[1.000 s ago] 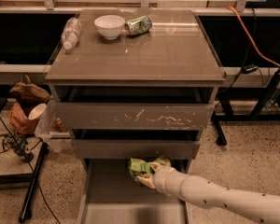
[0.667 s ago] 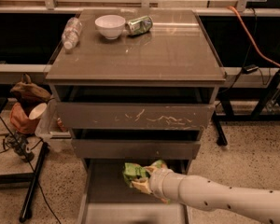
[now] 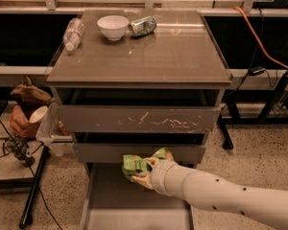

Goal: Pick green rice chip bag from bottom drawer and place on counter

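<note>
Arm: the pale arm (image 3: 230,198) reaches in from the lower right, low across the cabinet's front
Gripper: the gripper (image 3: 144,173) hangs over the back part of the bottom drawer, just in front of the drawer front above it; jaws clenched on the green rice chip bag
Bag: the green rice chip bag (image 3: 136,165) is crumpled in the grasp and looks lifted clear of the drawer floor; one end sticks out to the left of the jaws, and a smaller flap shows above the wrist
Drawer: the bottom drawer (image 3: 113,205) is pulled out; its plain floor lies below the bag
Fronts above: the scratched drawer front (image 3: 139,119) juts out between the bag and the top
Top: the counter surface (image 3: 153,56) is well above the bag; its near and right parts are bare
Far end: a white bowl (image 3: 112,27) and a green can (image 3: 144,26) lie side by side at the back; a water bottle (image 3: 73,33) lies on the left edge
Step, as judged: the bag is out of the drawer; raising it and setting it down remain
Risk one: rising straight up could catch the bag or wrist on the overhanging fronts or the top's lip; backing out first would avoid it
Risk two: slick foil held by one crumpled part may slip; a knock would cause the drop
Risk three: setting down too far back could nudge the bowl or roll the can
</note>
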